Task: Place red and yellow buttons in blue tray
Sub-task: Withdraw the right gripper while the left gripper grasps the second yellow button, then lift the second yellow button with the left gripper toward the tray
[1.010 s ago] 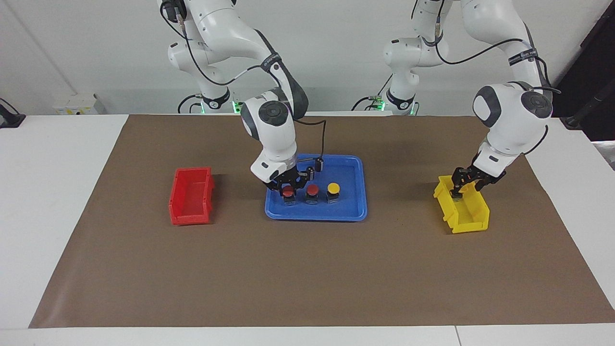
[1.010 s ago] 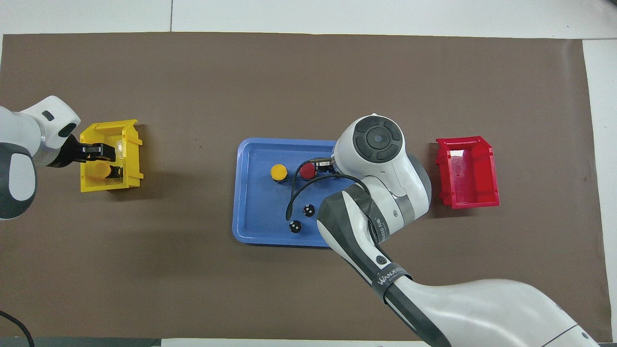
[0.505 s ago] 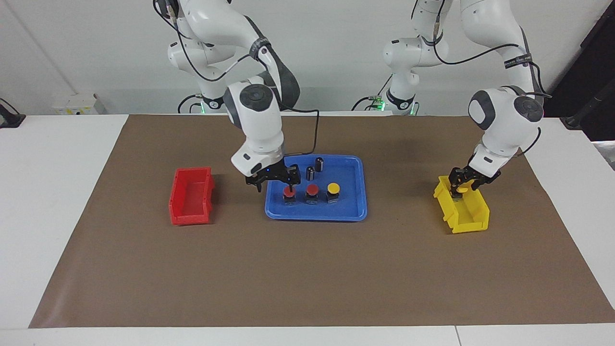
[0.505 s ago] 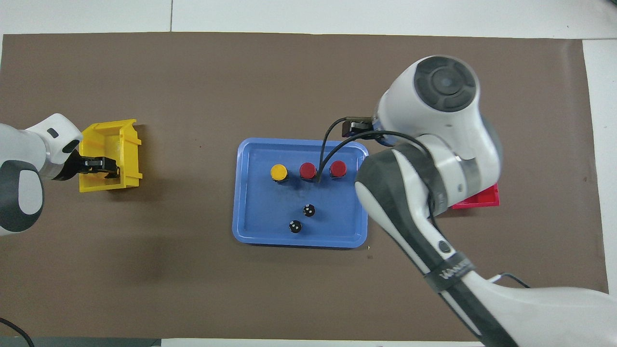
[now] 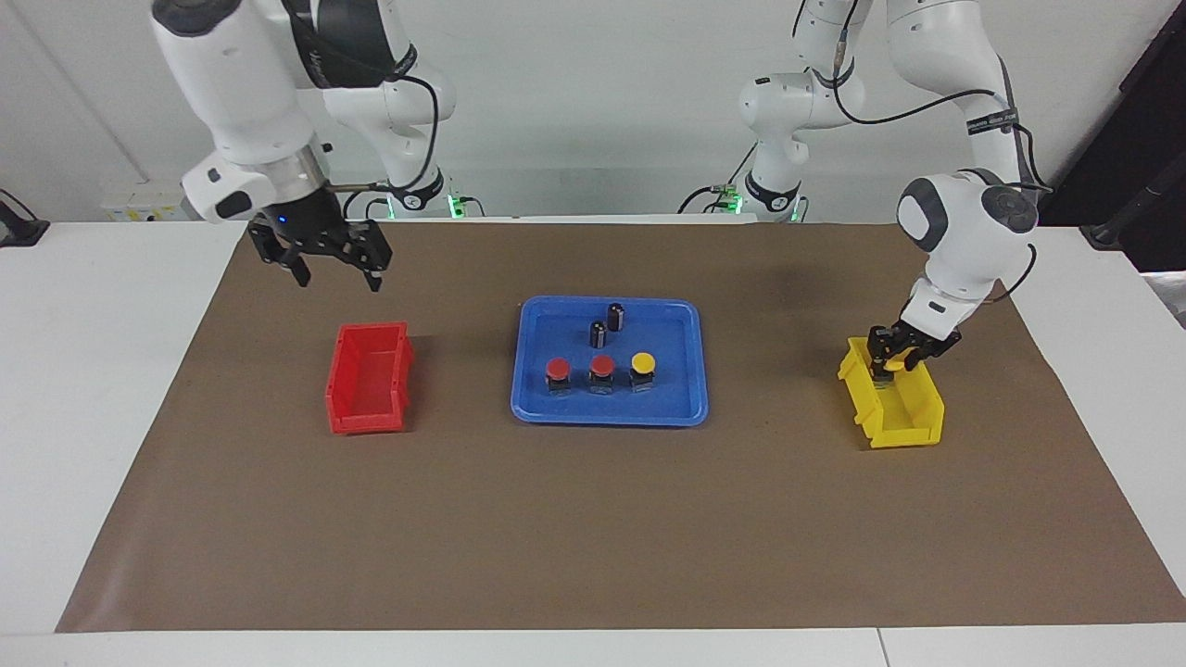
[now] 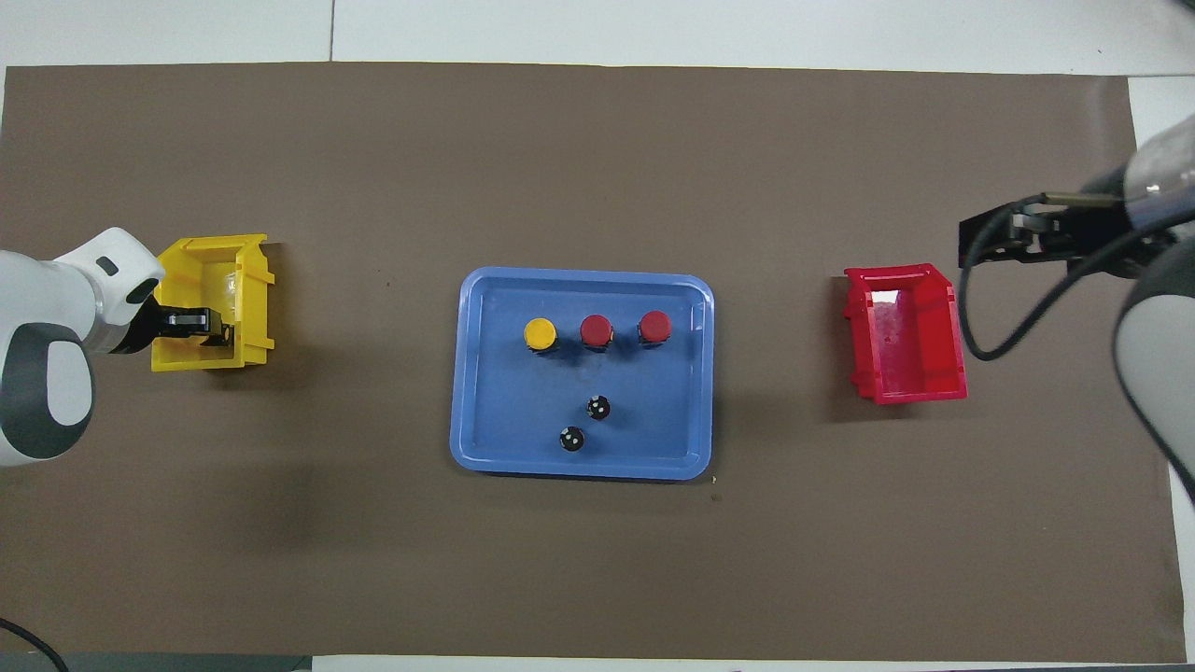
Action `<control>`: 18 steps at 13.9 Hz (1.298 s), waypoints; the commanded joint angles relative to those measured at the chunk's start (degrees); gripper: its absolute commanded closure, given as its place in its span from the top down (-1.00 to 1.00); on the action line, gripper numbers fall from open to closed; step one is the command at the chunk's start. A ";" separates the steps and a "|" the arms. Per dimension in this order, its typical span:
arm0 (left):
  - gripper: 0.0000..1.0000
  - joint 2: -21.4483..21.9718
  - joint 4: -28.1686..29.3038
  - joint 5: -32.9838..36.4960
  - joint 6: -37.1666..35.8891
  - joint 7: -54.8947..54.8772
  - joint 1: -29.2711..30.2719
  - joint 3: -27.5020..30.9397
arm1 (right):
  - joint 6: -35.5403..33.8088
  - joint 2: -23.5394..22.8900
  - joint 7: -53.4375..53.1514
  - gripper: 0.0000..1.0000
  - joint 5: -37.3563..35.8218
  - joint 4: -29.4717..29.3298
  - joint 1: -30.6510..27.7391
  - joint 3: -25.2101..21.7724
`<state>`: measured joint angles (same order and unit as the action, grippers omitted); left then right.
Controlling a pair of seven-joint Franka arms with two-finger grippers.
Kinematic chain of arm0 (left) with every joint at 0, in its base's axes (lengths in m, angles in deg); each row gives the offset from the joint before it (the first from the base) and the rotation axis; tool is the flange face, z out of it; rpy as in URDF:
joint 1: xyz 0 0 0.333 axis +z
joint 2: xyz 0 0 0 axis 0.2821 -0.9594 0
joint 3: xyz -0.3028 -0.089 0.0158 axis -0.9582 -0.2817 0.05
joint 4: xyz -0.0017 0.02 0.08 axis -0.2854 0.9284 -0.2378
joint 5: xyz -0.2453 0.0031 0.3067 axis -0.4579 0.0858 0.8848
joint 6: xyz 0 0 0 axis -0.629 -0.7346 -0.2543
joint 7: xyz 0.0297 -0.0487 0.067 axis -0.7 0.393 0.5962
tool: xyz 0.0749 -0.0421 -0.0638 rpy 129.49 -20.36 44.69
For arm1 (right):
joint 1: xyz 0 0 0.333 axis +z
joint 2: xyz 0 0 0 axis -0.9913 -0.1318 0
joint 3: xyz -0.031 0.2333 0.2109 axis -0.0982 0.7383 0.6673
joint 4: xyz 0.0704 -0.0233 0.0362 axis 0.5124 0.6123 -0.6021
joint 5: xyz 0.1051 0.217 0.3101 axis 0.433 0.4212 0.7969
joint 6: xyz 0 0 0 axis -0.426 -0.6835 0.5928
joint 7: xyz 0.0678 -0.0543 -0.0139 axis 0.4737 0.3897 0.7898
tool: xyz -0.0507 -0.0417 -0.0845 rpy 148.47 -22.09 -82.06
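The blue tray (image 5: 669,400) (image 6: 493,420) lies mid-table. In it stand two red buttons (image 5: 557,369) (image 5: 602,367) (image 6: 654,326) (image 6: 596,329) and one yellow button (image 5: 642,361) (image 6: 541,332) in a row. My left gripper (image 5: 893,359) (image 6: 201,327) reaches down into the yellow bin (image 5: 906,414) (image 6: 219,266) and is closing on another yellow button (image 5: 890,365), mostly hidden by the fingers. My right gripper (image 5: 338,278) (image 6: 982,245) hangs open and empty, high over the mat beside the red bin (image 5: 369,375) (image 6: 904,345).
Two dark capless cylinders (image 5: 599,333) (image 5: 616,315) (image 6: 598,407) (image 6: 571,439) stand in the tray, nearer to the robots than the buttons. The red bin looks empty. Brown paper covers the table, with white table edges around it.
The right gripper opened, let go of a red button in the tray, then rose and swung toward the red bin. The left gripper is closing on the yellow button inside the yellow bin.
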<state>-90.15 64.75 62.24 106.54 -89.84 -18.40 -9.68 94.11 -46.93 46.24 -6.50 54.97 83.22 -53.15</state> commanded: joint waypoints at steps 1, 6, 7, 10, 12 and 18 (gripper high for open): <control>-0.97 0.73 -4.71 -1.02 -5.08 0.46 -0.10 -0.05 | -4.20 0.37 8.64 1.00 0.06 -1.38 -3.94 -0.79; -0.97 0.21 -22.23 -0.68 -23.58 15.26 -7.97 -0.57 | -4.29 1.42 10.87 1.00 0.15 0.73 -8.00 -1.14; -0.97 0.12 -22.23 -0.59 -23.49 18.10 -9.66 -0.66 | -3.77 1.34 10.87 1.00 0.15 0.56 -8.78 -1.32; -0.97 0.12 -22.23 -0.59 -23.58 20.31 -11.43 -0.75 | -3.59 1.07 10.60 1.00 -0.03 0.12 -8.79 -1.23; -0.97 0.55 -21.27 -0.59 -23.14 25.21 -15.28 -0.84 | -3.68 1.07 10.69 1.00 -0.03 0.20 -8.70 -1.14; -0.97 -1.19 -15.21 -0.59 -12.70 39.56 -29.96 -0.92 | -3.68 1.16 10.69 1.00 -0.47 0.29 -8.61 -0.97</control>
<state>-90.78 46.80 62.00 89.98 -52.32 -45.59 -11.58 90.47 -46.01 56.12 -6.50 55.08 75.04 -54.55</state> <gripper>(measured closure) 0.590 0.000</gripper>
